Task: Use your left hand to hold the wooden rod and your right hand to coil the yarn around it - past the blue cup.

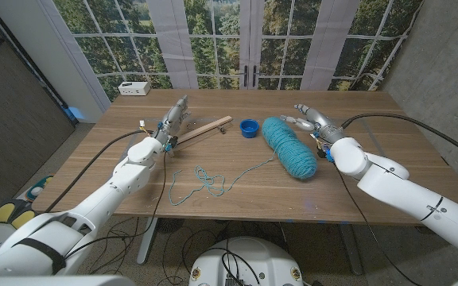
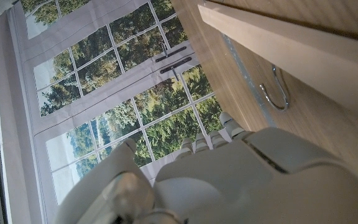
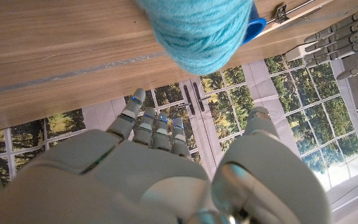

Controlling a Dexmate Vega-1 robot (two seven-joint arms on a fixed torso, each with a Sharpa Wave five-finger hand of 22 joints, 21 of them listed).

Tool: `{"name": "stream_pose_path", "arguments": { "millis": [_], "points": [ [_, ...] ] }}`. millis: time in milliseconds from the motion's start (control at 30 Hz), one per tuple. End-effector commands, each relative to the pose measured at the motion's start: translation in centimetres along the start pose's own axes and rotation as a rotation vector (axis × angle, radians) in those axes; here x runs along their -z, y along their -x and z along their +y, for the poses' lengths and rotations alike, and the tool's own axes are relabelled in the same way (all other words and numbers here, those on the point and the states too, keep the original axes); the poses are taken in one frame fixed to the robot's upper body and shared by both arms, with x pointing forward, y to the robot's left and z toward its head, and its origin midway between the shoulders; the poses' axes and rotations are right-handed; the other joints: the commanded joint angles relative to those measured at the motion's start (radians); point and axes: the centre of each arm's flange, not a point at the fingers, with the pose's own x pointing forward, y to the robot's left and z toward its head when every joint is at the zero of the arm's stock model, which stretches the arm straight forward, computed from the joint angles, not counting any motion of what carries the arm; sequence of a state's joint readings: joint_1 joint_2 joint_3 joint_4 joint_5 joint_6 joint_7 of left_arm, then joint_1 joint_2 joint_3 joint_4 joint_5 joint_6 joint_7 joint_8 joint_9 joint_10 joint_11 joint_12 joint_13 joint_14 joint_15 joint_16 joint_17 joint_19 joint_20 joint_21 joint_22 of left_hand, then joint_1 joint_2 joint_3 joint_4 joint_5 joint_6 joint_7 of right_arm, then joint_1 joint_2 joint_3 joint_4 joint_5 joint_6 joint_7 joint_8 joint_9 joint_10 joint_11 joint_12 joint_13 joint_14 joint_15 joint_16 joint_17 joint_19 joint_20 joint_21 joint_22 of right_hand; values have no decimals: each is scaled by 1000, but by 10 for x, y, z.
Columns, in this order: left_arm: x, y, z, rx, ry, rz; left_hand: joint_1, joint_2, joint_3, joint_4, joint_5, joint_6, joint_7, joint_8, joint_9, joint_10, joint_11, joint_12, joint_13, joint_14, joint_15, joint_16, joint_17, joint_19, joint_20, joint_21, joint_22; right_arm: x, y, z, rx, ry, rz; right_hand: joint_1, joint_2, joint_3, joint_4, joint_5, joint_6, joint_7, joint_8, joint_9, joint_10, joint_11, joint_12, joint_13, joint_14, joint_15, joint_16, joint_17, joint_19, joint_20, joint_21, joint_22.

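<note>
white power strip (image 1: 134, 88) at table's (image 1: 356, 191) far left corner, windows behind

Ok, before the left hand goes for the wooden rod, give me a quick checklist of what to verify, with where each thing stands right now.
1. Left hand free to grasp: ok, fingers extended, holding nothing.
2. Wooden rod within reach: ok, it lies on the table right beside the left hand.
3. Left hand touching the rod: not yet; the hand is well above the table.
4. Right hand free for the yarn: ok, open and holding nothing, next to the yarn skein.
5. Loose yarn strand reachable: ok, it trails across the table's middle.
6. Blue cup clear of the rod: ok, standing apart between rod and skein.
</note>
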State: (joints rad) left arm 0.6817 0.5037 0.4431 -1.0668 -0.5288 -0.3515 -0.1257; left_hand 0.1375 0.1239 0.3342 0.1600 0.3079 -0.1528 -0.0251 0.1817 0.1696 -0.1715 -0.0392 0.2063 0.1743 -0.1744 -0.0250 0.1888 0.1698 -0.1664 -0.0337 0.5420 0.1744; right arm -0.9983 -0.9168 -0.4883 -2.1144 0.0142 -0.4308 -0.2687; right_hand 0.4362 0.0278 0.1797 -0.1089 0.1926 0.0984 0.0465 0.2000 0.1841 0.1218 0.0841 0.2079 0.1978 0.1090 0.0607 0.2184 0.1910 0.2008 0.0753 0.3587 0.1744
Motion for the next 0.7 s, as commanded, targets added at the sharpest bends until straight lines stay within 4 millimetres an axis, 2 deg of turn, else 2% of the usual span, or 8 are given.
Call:
{"name": "stream_pose_path", "arguments": {
  "millis": [33, 467, 700],
  "points": [
    [0, -2, 1, 11, 7, -10, -11, 26, 2, -6, 9, 6, -4, 5, 3, 5, 0, 3, 5, -14, 5, 0, 3, 0, -21, -1, 3, 2, 20, -2, 8, 117, 106, 13, -3, 0, -9, 6, 2, 9, 2, 5, -10, -4, -1, 3, 6, 2, 0, 0, 5, 0, -6, 3],
    [2, -3, 1, 22, 12, -21, -12, 26, 2, -6, 11, 9, -4, 4, 3, 8, 0, 2, 6, -11, 2, -1, 3, 1, -20, -6, 3, -6, 39, 4, -35, 209, 207, 16, -21, -11, -17, 11, -50, 6, -15, 6, -48, -21, -15, 5, -22, -4, -15, 0, -9, -1, -25, 3],
    [3, -5, 5, 28, 22, -25, -12, 26, 2, -6, 12, 10, -3, 3, 3, 8, 0, 0, 6, -11, 6, -2, 3, 3, -20, -8, 3, -8, 49, 6, -57, 219, 267, 19, -37, -21, -21, 19, -93, -4, -22, 7, -86, -28, -23, 6, -52, 0, -25, 1, -33, 10, -45, 3]
  ]
}}
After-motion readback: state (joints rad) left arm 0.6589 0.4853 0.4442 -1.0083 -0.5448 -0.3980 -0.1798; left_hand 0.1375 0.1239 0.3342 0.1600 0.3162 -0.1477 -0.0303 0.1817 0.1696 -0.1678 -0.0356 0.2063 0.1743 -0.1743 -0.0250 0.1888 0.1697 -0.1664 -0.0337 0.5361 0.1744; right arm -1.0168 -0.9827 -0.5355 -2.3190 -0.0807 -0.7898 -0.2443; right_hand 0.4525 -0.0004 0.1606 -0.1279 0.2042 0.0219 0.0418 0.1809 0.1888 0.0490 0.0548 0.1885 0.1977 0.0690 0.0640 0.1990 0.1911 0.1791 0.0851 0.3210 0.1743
